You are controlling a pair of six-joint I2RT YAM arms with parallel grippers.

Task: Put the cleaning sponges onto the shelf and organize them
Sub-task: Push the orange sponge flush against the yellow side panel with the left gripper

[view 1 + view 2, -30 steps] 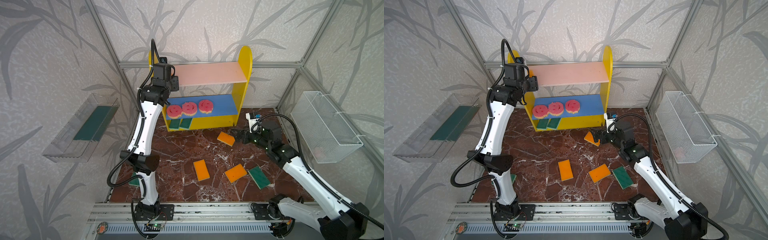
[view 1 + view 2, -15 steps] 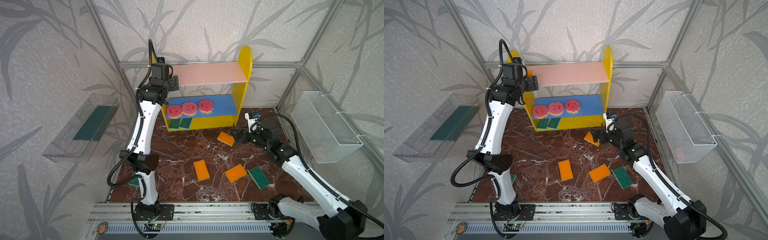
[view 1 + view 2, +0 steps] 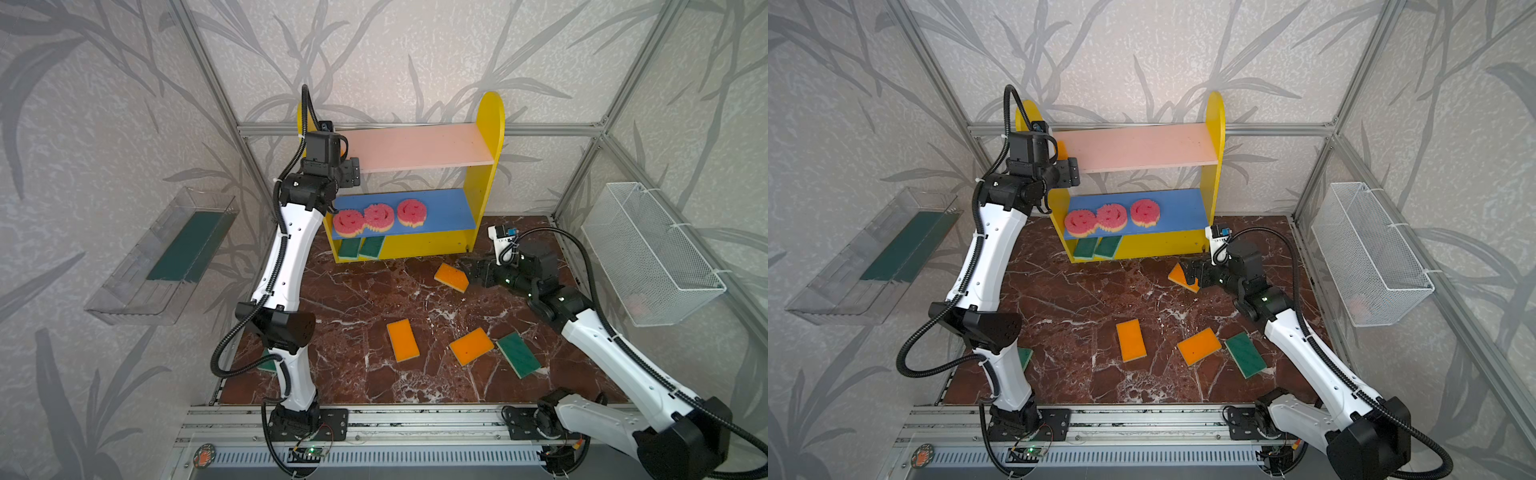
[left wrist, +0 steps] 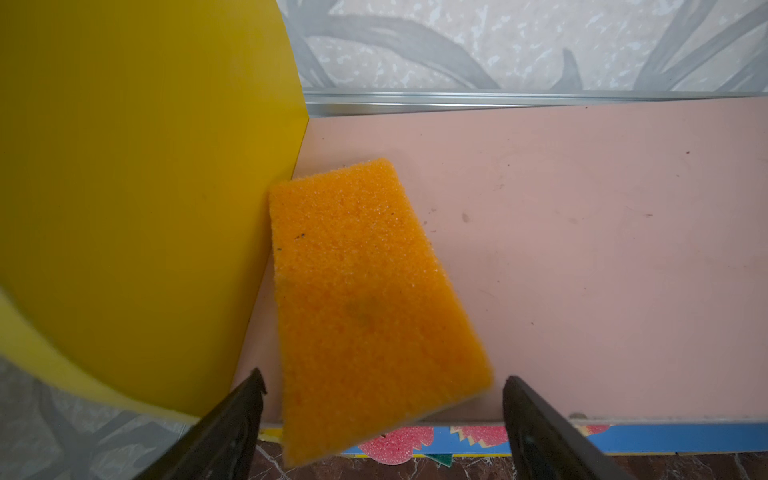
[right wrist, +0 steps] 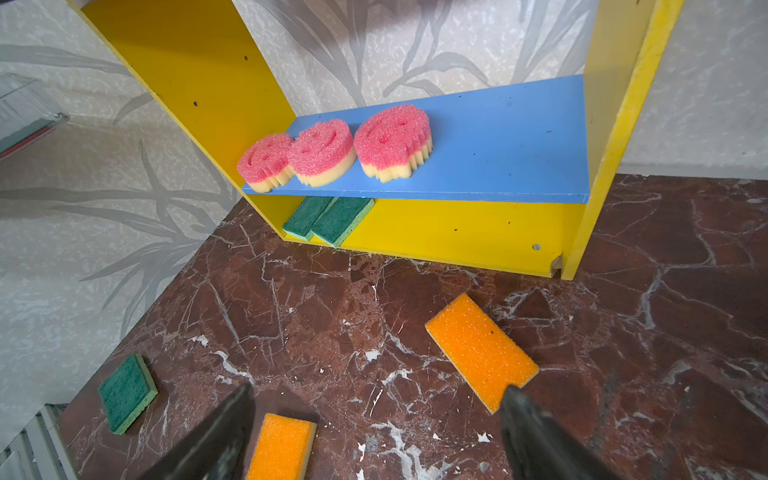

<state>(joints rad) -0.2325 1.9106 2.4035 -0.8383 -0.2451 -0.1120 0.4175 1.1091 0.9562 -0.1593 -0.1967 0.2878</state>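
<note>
One orange sponge (image 4: 365, 299) on pink board (image 4: 582, 249), clear from left wrist only, left tool (image 4: 384, 399) and right tool (image 5: 376, 407) apart

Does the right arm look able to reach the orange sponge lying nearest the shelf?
Probably yes: the right arm's fingers stand open well above that orange sponge, with only open air between them.

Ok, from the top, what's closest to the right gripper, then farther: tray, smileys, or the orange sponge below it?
From the right gripper:
1. Orange sponge, on the floor well below it.
2. Smileys, on the shelf.
3. Tray, far left wall.
</note>
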